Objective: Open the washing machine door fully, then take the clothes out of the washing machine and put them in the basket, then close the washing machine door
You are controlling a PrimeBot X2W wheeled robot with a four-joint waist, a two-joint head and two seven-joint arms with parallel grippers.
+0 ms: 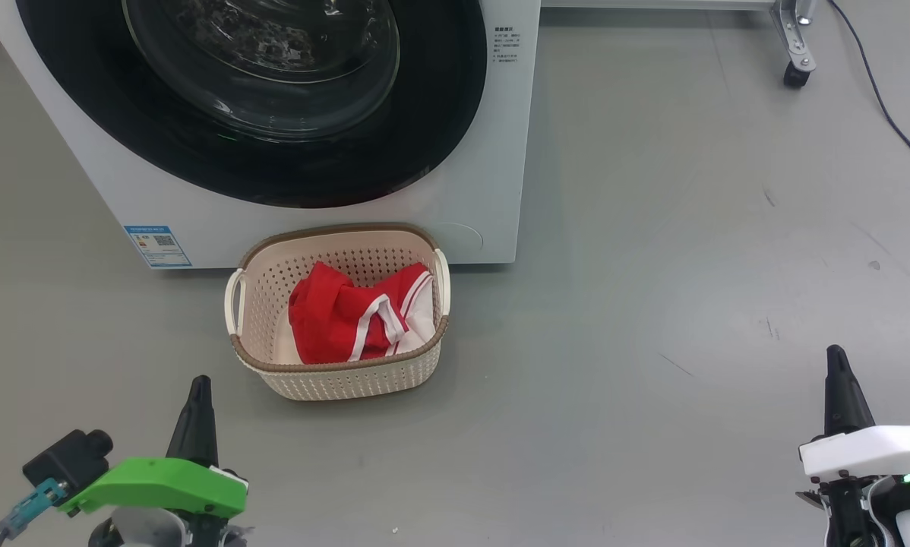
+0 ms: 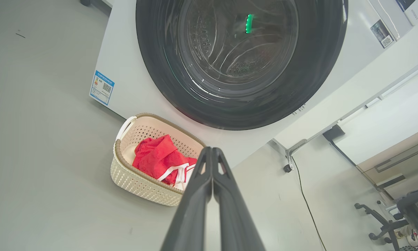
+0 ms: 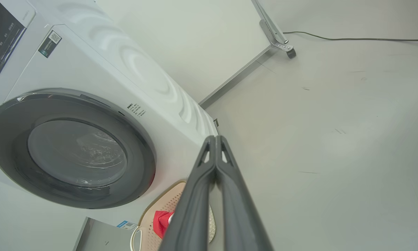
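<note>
This looks like a lab or test room rather than a home: the washing machine (image 1: 500, 190) stands on a bare, scuffed grey floor (image 1: 690, 266). Beside the washing machine, a metal frame (image 1: 791, 26) rides on a caster (image 1: 795, 74). A black cable (image 1: 884, 110) trails loose across the floor, with a wheeled office chair (image 2: 415, 207) further off.

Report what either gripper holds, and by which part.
Nothing. The left gripper and right gripper are both shut, empty; the clothes lie in the basket.

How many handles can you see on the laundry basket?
2. One handle is on the left end of the basket, the other on its right end, both in the head view; none seems hidden.
</note>
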